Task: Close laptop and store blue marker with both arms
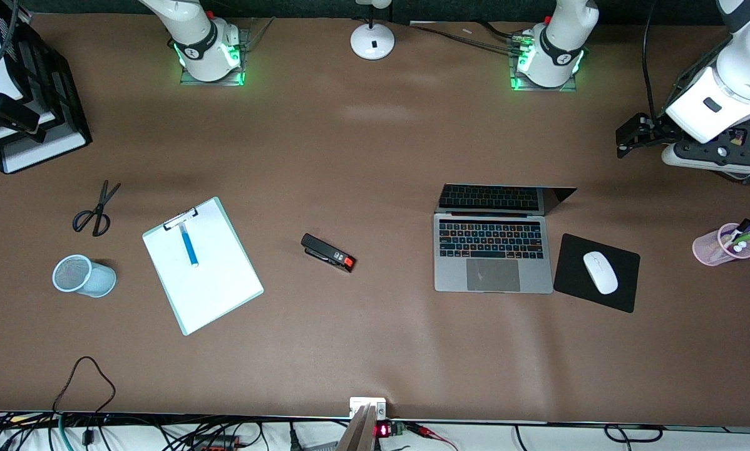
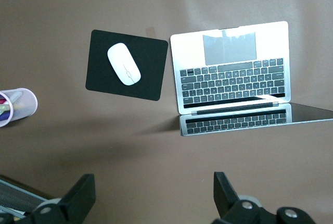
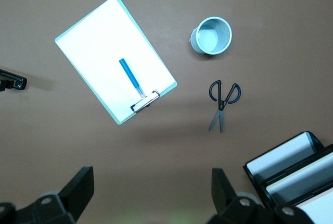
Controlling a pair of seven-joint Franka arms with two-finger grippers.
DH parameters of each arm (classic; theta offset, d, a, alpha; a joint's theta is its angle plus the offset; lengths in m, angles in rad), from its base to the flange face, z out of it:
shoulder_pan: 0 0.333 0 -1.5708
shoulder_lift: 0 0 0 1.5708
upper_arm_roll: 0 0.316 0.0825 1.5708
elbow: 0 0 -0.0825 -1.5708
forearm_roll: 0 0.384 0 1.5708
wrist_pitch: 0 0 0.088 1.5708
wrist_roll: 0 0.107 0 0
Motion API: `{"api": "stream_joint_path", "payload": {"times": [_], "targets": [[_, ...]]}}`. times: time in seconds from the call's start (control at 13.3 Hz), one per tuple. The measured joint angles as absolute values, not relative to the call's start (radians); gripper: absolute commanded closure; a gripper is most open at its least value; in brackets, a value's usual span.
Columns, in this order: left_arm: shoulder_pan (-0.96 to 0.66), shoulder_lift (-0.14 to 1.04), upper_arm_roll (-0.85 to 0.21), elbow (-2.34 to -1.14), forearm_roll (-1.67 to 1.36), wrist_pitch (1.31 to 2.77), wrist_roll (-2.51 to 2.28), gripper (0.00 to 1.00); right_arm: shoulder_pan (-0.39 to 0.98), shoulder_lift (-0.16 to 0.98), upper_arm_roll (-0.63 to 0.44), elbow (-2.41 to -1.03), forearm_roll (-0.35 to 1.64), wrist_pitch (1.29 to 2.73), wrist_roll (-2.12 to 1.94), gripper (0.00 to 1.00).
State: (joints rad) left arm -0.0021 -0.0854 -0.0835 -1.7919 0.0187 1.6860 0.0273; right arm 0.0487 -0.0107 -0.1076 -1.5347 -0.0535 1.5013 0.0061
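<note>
The laptop point(image 1: 493, 244) stands open on the table point(image 1: 375, 156) toward the left arm's end, beside the mouse pad point(image 1: 597, 272). The left gripper point(image 2: 151, 195) hovers above it, jaws wide and empty. The blue marker point(image 1: 188, 245) lies on the clipboard point(image 1: 203, 264) lengthwise under the right gripper point(image 3: 151, 193), jaws likewise spread, holding nothing.

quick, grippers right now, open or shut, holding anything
Left gripper: open, holding nothing, up over the table by the laptop.
Right gripper: open, holding nothing, up over the table by the clipboard.
</note>
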Motion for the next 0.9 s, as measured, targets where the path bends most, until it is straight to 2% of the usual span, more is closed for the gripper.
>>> {"api": "stream_joint_path", "payload": {"times": [0.68,0.9], "targets": [[-0.002,-0.085,-0.084,-1.792,0.019,1.686,0.027,0.0,0.044,-0.005,-0.105,-1.534,-0.053,1.493,-0.002,0.0],[-0.002,-0.085,-0.084,-1.792,0.019,1.686,0.027,0.0,0.044,0.045,-0.105,-1.54,-0.053,1.495,-0.011,0.0]]}}
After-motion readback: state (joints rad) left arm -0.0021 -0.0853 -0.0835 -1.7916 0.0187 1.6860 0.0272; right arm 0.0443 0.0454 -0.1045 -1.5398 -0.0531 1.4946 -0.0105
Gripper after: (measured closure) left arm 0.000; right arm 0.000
